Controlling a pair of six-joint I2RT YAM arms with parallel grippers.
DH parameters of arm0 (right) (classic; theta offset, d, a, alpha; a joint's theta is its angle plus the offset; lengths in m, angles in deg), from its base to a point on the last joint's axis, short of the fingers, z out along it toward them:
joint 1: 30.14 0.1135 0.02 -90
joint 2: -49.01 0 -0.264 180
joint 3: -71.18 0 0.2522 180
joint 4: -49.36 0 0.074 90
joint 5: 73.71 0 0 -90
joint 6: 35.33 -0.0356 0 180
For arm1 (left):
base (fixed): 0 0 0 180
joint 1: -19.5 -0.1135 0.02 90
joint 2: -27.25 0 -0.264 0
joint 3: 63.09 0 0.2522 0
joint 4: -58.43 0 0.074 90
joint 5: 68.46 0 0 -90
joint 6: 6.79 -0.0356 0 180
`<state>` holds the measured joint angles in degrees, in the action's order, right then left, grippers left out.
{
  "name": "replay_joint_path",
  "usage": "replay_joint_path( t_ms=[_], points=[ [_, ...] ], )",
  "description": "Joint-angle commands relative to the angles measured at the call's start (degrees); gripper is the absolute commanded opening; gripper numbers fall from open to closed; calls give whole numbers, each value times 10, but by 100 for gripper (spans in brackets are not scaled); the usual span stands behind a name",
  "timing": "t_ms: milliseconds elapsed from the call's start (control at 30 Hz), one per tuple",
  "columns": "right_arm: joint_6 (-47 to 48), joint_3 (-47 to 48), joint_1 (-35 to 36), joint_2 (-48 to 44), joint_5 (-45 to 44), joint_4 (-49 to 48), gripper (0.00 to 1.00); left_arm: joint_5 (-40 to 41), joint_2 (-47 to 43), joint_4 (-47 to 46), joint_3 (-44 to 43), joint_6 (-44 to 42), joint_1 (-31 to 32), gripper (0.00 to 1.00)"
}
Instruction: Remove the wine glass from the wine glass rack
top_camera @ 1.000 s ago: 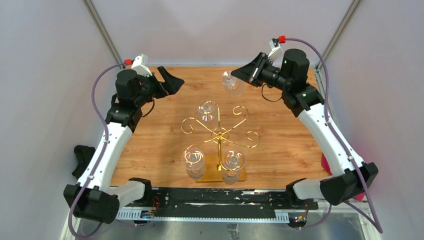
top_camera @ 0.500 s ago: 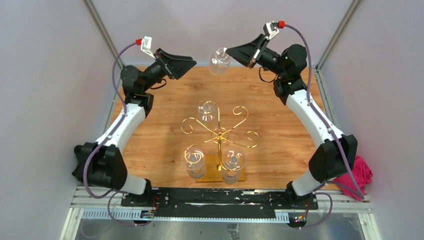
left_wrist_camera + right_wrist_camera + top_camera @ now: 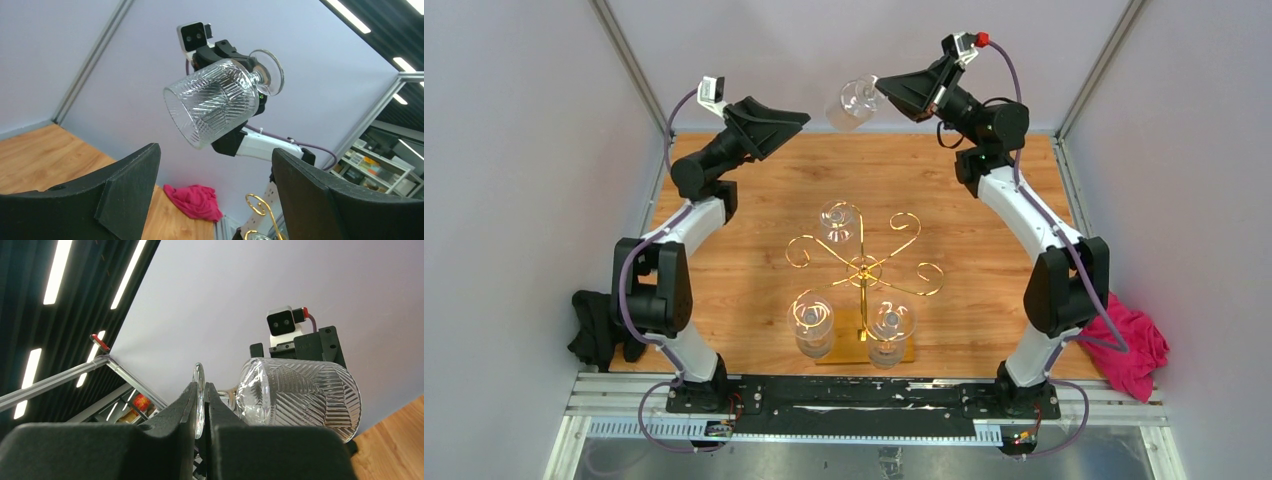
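Note:
My right gripper [image 3: 882, 88] is raised high over the table's far edge, shut on the flat foot of a cut-glass wine glass [image 3: 852, 104]. The glass lies sideways, bowl pointing left toward my left gripper [image 3: 799, 118]. In the right wrist view the fingers pinch the foot [image 3: 199, 400] and the bowl [image 3: 300, 397] sticks out to the right. My left gripper is open and empty, also raised, facing the glass [image 3: 215, 100] from a short distance. The gold wine glass rack [image 3: 864, 268] stands mid-table on its flat gold base with three glasses [image 3: 810, 320] hanging from it.
A red cloth [image 3: 1136, 350] lies off the table's right edge. A black object [image 3: 592, 330] sits off the left edge. Grey walls and metal frame posts enclose the table.
Both arms have lifted and stretched upward. The right gripper carried the glass up and left from above the table's far part. The left gripper rose and turned toward the glass.

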<state>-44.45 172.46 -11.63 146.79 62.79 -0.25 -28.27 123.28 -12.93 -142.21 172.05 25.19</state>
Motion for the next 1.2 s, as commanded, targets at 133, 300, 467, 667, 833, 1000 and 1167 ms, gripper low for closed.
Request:
replay_joint_path(
  t_ms=[133,300,467,667,833,1000,1167],
  points=[
    [-48,72,27,32,-24,-100,0,-6,-19,-49,-21,34,33,88],
    [-44,87,45,42,-21,-92,0,2,-26,-49,-18,38,41,89],
    [-49,77,53,51,-26,-107,0,8,-60,-50,-27,47,53,89],
    [-55,73,61,63,-27,-118,0,18,-121,-48,-25,54,58,87],
    [-96,84,88,98,-35,-160,0,26,-149,-48,-7,53,70,79],
    [-107,97,122,116,-24,-168,0,27,-156,-48,3,53,73,72],
    [-97,79,147,112,-13,-160,0,22,-155,-48,-11,60,73,45]
  ],
)
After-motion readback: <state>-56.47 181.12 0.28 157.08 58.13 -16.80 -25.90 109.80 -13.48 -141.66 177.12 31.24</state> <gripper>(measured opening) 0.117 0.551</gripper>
